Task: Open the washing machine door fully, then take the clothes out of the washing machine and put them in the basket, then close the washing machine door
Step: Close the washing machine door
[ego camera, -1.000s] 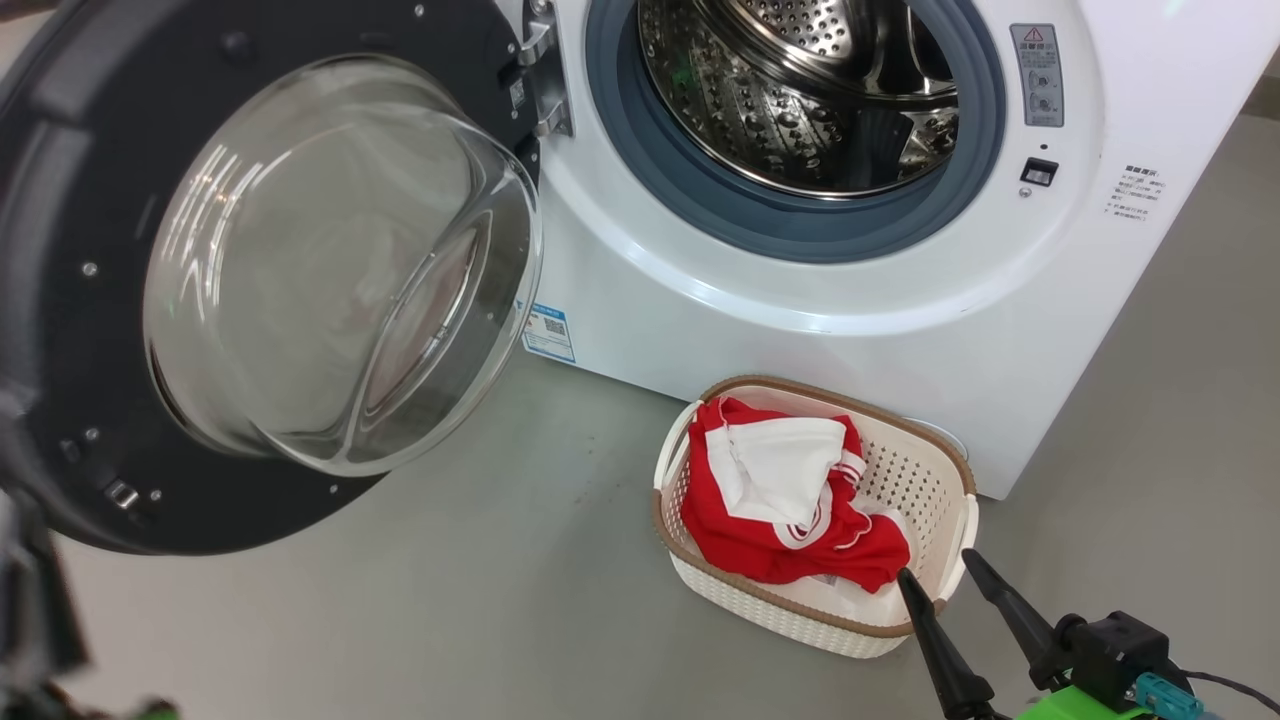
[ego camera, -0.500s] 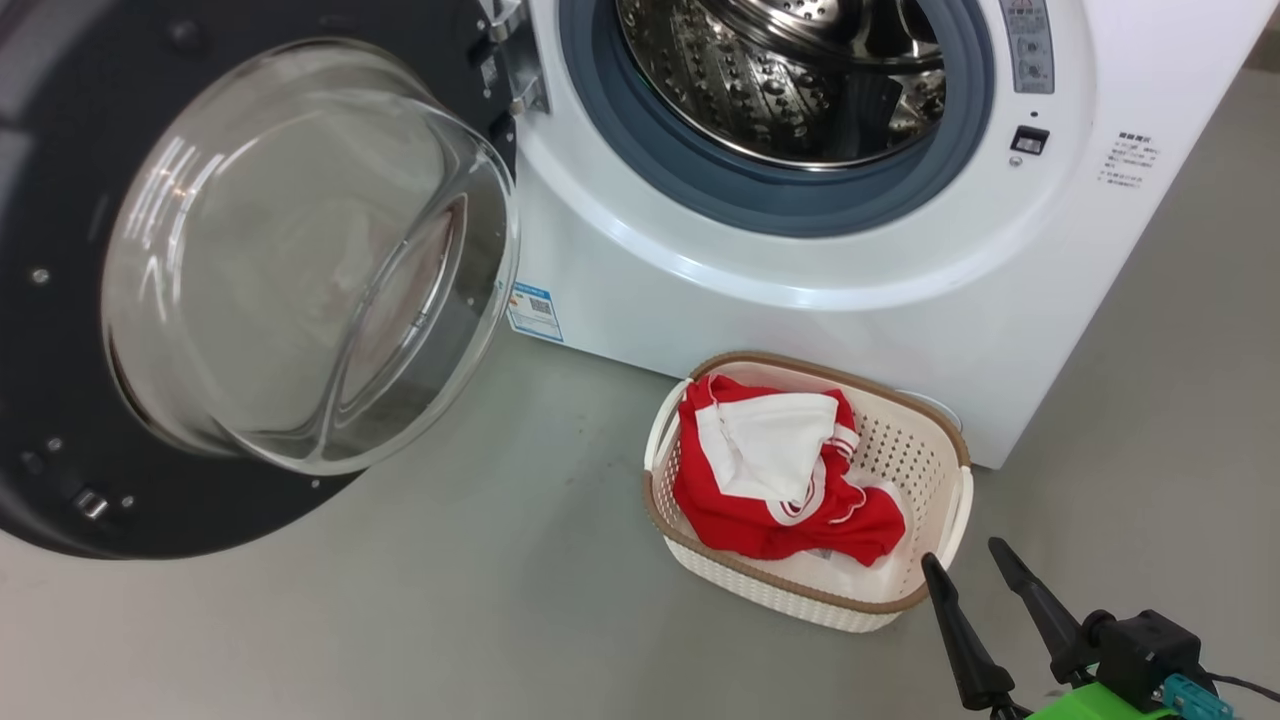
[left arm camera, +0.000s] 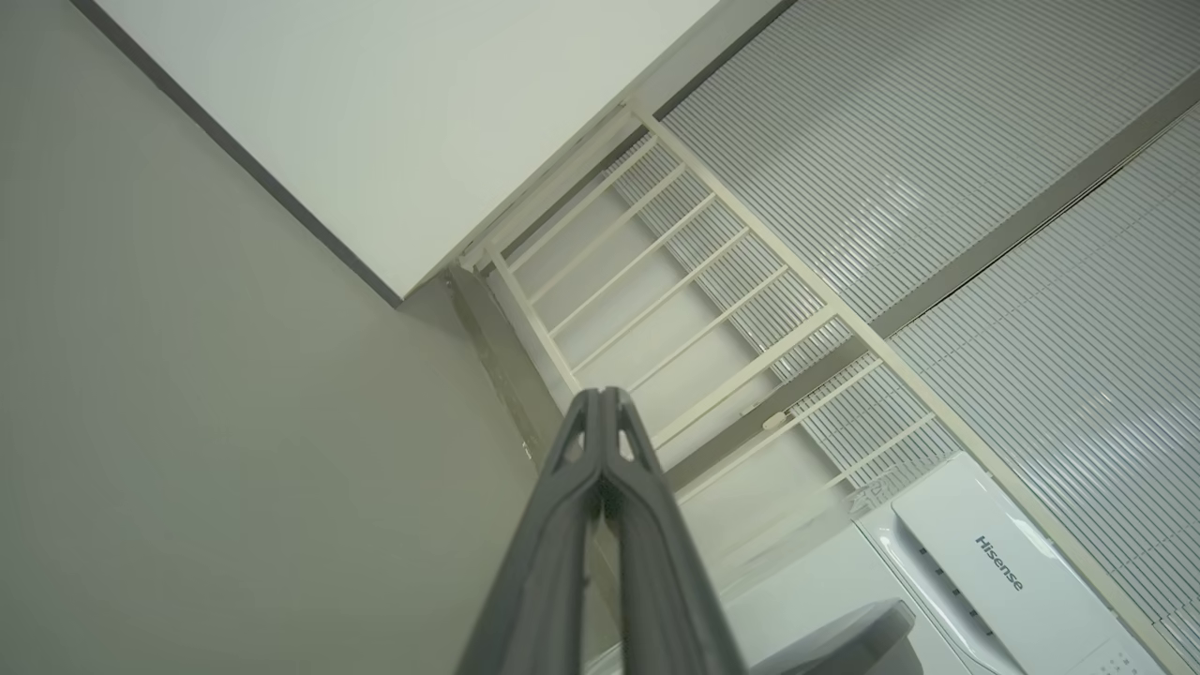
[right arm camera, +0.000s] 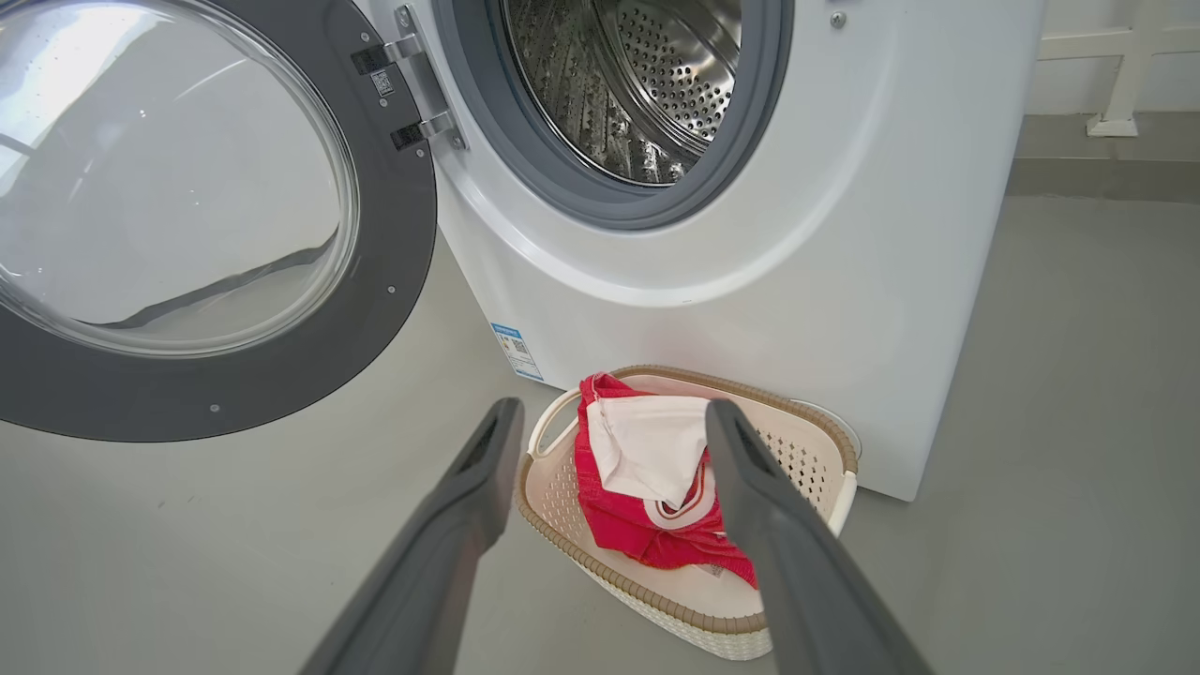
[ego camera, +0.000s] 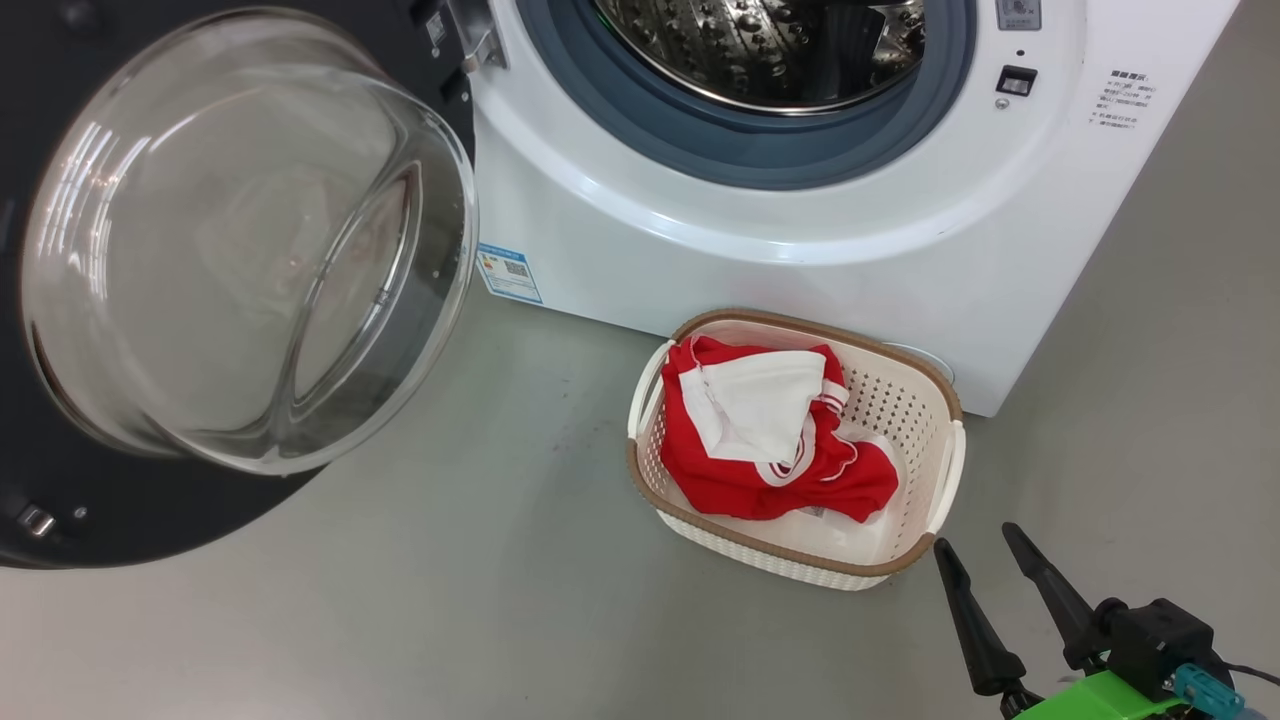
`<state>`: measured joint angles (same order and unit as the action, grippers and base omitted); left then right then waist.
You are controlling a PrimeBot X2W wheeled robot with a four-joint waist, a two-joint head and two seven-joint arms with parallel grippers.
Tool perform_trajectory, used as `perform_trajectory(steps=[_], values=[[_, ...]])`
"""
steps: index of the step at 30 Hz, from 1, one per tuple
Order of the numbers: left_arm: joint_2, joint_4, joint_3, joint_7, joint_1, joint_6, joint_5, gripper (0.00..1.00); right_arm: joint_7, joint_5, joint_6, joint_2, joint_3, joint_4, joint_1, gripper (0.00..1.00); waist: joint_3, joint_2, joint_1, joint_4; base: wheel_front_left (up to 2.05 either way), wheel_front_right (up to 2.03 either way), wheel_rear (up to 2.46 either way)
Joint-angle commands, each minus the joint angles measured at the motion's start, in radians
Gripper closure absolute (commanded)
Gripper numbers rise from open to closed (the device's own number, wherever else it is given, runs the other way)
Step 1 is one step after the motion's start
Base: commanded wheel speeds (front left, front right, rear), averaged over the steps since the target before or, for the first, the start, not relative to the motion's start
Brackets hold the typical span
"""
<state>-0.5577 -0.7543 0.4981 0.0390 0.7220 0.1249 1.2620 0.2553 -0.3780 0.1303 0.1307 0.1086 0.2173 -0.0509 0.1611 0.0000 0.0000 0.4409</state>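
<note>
With the bright red-and-white clothes (ego camera: pixel 770 450) lying in the cream perforated plastic basket (ego camera: pixel 940 470), I am holding my right claw (ego camera: pixel 975 537) released near it, left claw (left arm camera: pixel 600 398) clenched, and judging it best to push the black-rimmed round glass door (ego camera: pixel 240 240) steadily shut by its free edge

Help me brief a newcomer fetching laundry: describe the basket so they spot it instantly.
Find the big white washing machine with its round door swung open. On the grey floor at the foot of its front sits the basket. It is small, cream perforated plastic with a brown rim, holding red-and-white clothes.
</note>
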Motion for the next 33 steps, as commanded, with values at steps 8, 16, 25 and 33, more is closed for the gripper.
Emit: perform_trajectory(steps=[8,16,25,33], values=[[-0.146,-0.120,-0.092,0.272,0.041,0.006,0.053,1.00,0.006,0.007,0.000,0.019,0.025,-0.026,0.039,0.00,0.015,0.0000,0.0000,-0.009,0.00,0.00,0.00],[-0.143,-0.196,-0.167,0.512,0.047,0.006,0.095,1.00,0.006,0.011,0.000,0.020,0.023,-0.028,0.036,0.00,0.020,0.0000,0.0000,-0.018,0.00,0.00,0.00],[-0.128,-0.117,-0.205,0.690,-0.002,0.006,0.149,1.00,0.006,0.015,0.000,0.017,0.014,-0.030,0.025,0.00,-0.002,0.0000,0.0000,-0.027,0.00,0.00,0.00],[-0.117,-0.016,-0.228,0.802,-0.060,0.006,0.188,1.00,0.006,0.012,0.000,0.013,0.008,-0.031,0.005,0.00,-0.038,0.0000,0.0000,-0.030,0.00,0.00,0.00]])
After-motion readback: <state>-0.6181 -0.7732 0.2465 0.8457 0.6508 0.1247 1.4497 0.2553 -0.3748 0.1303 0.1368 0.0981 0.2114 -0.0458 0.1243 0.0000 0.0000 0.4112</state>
